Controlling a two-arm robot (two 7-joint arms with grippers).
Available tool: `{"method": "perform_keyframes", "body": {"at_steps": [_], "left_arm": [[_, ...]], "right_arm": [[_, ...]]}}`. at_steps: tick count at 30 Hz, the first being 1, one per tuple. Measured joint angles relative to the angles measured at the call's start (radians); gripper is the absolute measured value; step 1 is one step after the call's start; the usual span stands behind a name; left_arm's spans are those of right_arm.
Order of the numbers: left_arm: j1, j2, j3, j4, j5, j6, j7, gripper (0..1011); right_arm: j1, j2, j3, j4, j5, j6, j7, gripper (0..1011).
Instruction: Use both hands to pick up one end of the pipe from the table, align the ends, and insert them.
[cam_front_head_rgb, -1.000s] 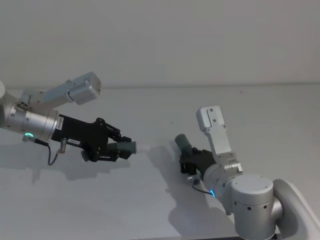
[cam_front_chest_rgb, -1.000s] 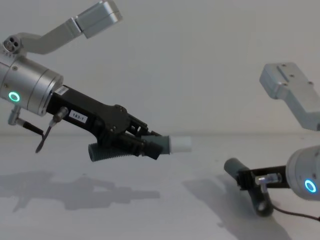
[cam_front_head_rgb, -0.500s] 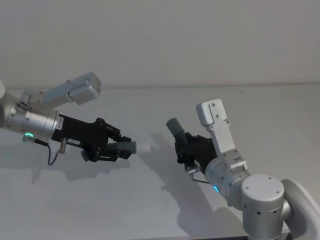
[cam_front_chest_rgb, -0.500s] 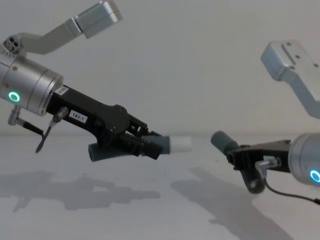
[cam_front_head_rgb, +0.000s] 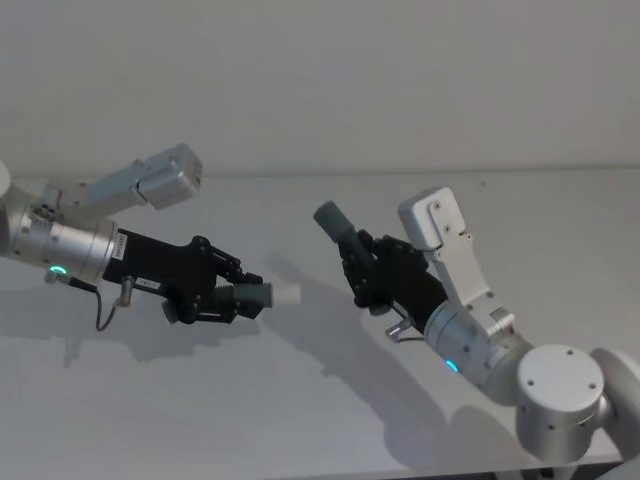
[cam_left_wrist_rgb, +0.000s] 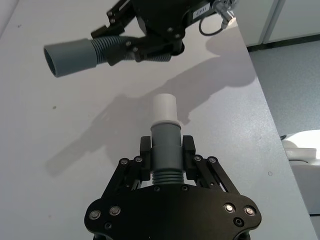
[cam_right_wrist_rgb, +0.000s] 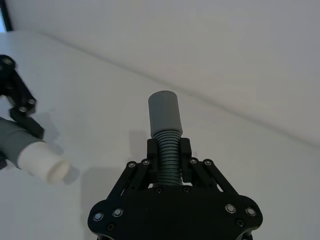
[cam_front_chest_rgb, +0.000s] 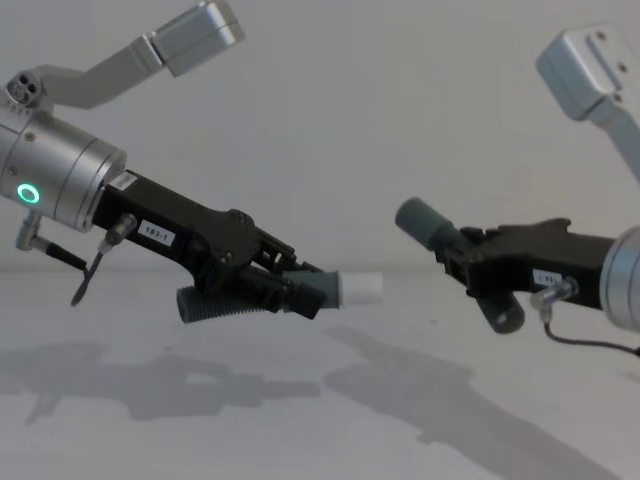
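Counter (cam_front_head_rgb: 150, 420) lies below, and both hose pieces hang in the air above it. Left jaws are clamped on the left hose piece (cam_left_wrist_rgb: 165, 150), just behind its white tip (cam_front_chest_rgb: 362, 288). Right jaws are clamped on the ribbed middle of the right hose piece (cam_right_wrist_rgb: 167, 150), with its grey cuff (cam_right_wrist_rgb: 164, 112) raised and turned off the tip's axis. The ends are well apart. Risks as we judge them: the tip meets the cuff rim askew and jams, or the ribbed hose buckles or slips in the jaws under push.

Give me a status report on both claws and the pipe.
Left claw shut on white-tipped piece. Right claw shut on cuffed piece. Unjoined, nothing between.
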Motion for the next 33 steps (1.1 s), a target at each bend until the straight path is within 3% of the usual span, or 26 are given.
{"method": "perform_keyframes", "body": {"at_steps": [10,17,33], "left_arm": [[0.0,0.0,0.0,0.0,0.0,0.0,0.0,332],[0.0,0.0,0.0,0.0,0.0,0.0,0.0,332],[0.0,0.0,0.0,0.0,0.0,0.0,0.0,332]], "right_arm": [[0.043,0.085,-0.015,0.044,-0.006,-0.216,0.135,225],[0.074,0.13,-0.026,0.077,0.0,-0.336,0.213,226],[0.191,0.23,-0.067,0.209,0.052,-0.671,0.448,225]]}}
